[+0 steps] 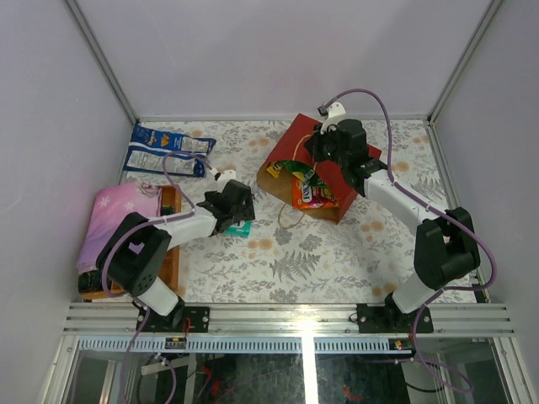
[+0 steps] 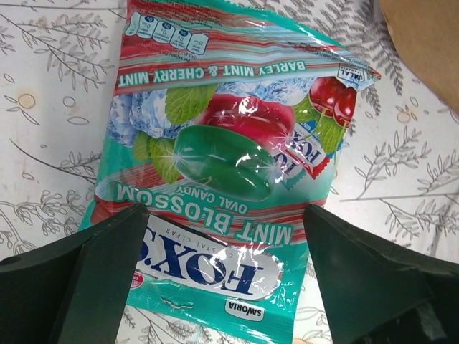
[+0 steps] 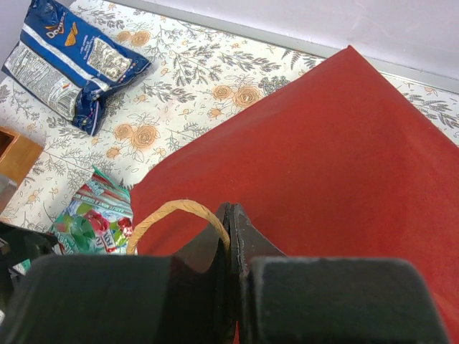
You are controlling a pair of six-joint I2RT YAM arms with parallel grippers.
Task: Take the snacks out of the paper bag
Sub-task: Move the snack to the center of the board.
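The left gripper (image 2: 224,222) hangs over a teal packet (image 2: 222,165) that lies flat on the flowered table (image 1: 337,261) just outside the bag (image 3: 323,158), its jaws spread wide to either side of the packet and touching nothing that I can see. The right gripper (image 3: 229,215) sits at the top of the red bag with its jaws pressed together on the twine handle (image 3: 172,208), which loops up into the seam between them. An orange packet (image 1: 308,195) and a green packet (image 1: 293,168) lie in the bag's mouth, while one blue pack rests well apart at the far left of the table.
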